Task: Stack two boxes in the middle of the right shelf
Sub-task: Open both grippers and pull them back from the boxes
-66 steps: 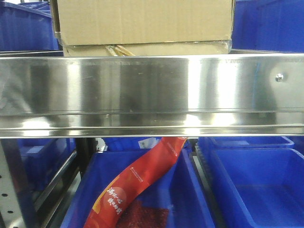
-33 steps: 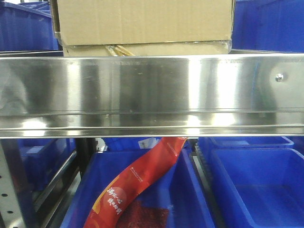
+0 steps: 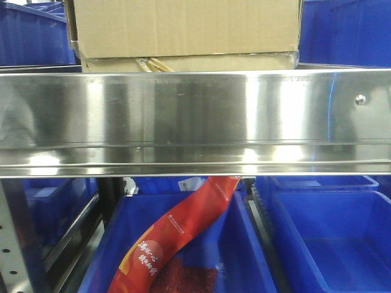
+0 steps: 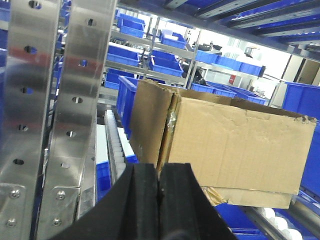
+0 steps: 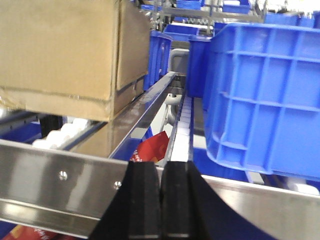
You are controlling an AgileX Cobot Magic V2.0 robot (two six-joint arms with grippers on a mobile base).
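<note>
A brown cardboard box (image 3: 183, 27) rests on the shelf behind the steel front rail (image 3: 195, 122); a flatter cardboard box (image 3: 183, 63) lies under it. The box also shows in the left wrist view (image 4: 225, 140) and in the right wrist view (image 5: 65, 50). My left gripper (image 4: 159, 172) is shut and empty, in front of the box's left corner. My right gripper (image 5: 161, 170) is shut and empty, in front of the rail, to the right of the box. Neither gripper shows in the front view.
Blue bins (image 3: 345, 33) stand on the shelf beside the box; one fills the right part of the right wrist view (image 5: 265, 90). Below the rail are blue bins (image 3: 330, 238), one holding a red packet (image 3: 177, 238). Steel uprights (image 4: 45, 125) stand left of the left gripper.
</note>
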